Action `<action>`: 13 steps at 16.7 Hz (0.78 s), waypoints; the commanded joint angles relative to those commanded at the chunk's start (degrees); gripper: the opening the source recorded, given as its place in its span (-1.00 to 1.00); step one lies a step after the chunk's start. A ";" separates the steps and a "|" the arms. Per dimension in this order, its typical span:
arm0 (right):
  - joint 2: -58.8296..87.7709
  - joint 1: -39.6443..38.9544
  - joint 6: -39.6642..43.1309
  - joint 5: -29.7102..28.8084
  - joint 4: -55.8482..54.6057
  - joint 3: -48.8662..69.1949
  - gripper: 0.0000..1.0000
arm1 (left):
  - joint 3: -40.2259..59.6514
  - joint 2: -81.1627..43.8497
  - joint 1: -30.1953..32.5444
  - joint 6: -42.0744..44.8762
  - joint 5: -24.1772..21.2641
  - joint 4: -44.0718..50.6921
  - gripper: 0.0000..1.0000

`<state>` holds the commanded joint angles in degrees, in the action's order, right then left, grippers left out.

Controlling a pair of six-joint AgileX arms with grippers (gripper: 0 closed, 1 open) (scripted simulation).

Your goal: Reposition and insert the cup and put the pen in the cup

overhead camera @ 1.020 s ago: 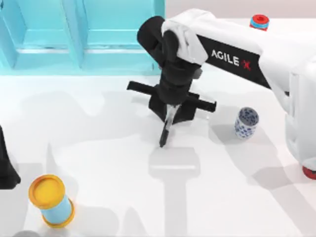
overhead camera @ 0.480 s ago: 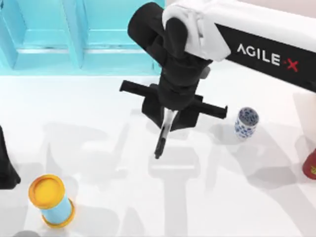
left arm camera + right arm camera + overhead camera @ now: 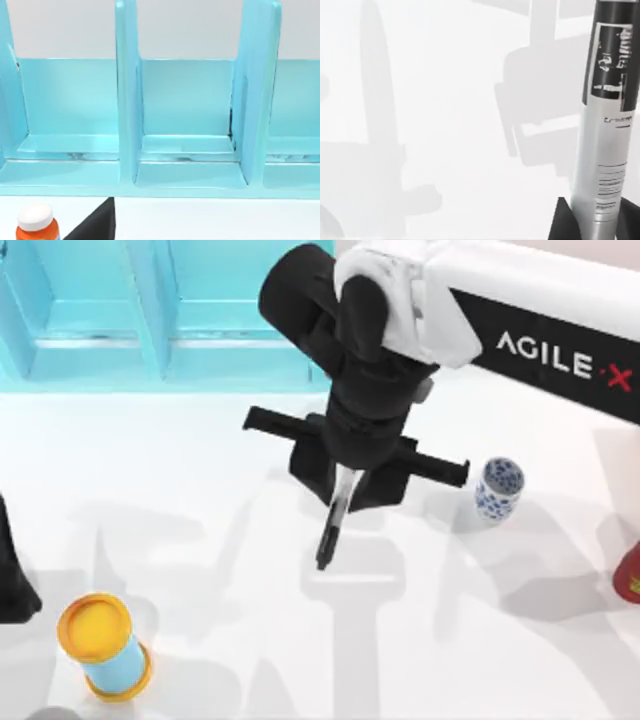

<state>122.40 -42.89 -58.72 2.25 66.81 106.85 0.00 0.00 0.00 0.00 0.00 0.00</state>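
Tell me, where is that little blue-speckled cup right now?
In the top view the cup stands upright on the table's right side, just right of the right gripper holding the pen.

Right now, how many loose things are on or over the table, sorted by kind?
Cups: 1, the cup
Pens: 1, the pen, held in the right claw
Lidded cylinders: 1, yellow-lidded cylinder
Bottles: 1, orange bottle
Red objects at the right edge: 1
Total: 5

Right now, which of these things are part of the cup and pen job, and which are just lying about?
Part of the job:
- pen, held by the right gripper
- cup

Lying about:
- yellow-lidded blue cylinder
- teal shelf
- orange bottle
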 joint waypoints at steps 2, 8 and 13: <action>-0.42 -0.26 1.20 -1.36 -1.74 -1.34 -1.00 | 0.00 0.00 0.00 0.00 0.00 0.00 1.00; -5.54 -1.63 12.65 -13.99 -21.36 -15.91 -1.00 | 0.00 0.00 0.00 0.00 0.00 0.00 1.00; -11.96 -3.22 27.23 -29.26 -52.10 -35.60 -1.00 | 0.00 0.00 0.00 0.00 0.00 0.00 1.00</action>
<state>110.44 -46.11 -31.49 -27.01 14.70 71.24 0.00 0.00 0.00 0.00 0.00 0.00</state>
